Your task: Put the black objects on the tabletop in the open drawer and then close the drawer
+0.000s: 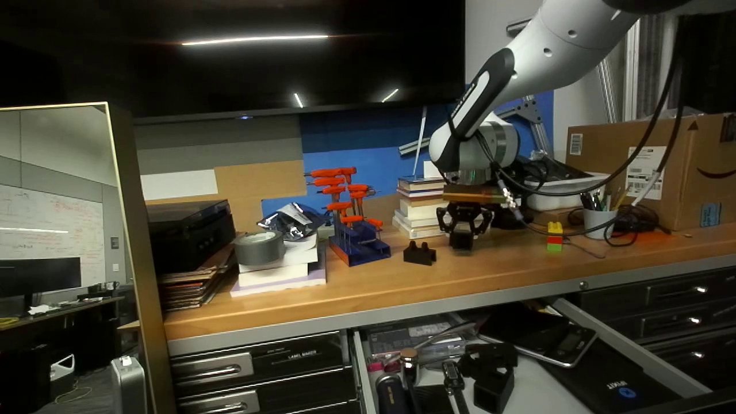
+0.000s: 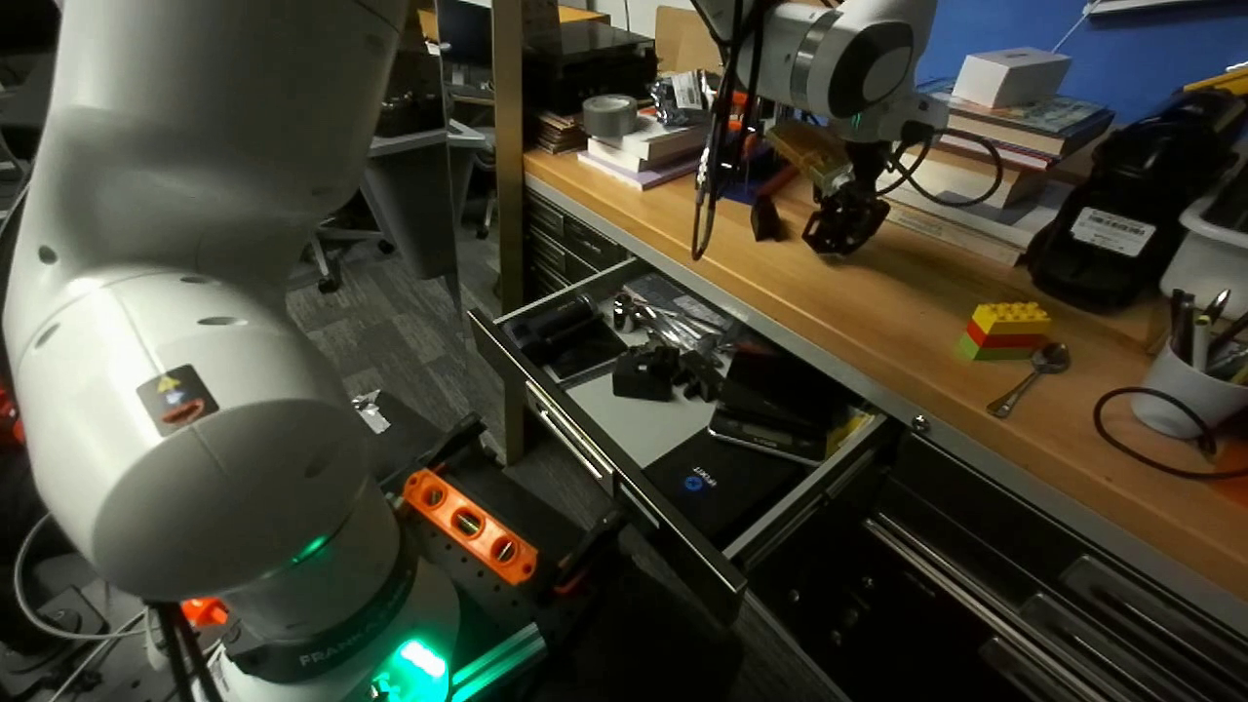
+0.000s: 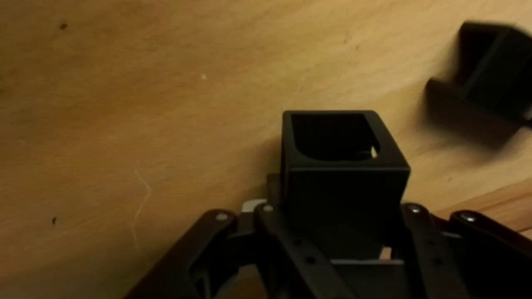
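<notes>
Table (image 1: pixel 494 273), strip between end effector (image 1: pixel 462 230) and drawer (image 2: pixel 684 549): bare. Obstacles: loose black object (image 1: pixel 420 254) near, book stack (image 1: pixel 418 210) behind. Drawer: accessible from above, cluttered.

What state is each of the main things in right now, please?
Pincer, shut on the black block
Black block, gripped, contact with tabletop unclear
Second black piece, on the tabletop, ungripped
Wide drawer, pulled open
LABEL MAKER drawer, shut
Tape roll, flat atop stacked books
Toy bricks, stacked together
Pen cup, upright
Wall screen, dark with reflections
Base light, lit green
</notes>
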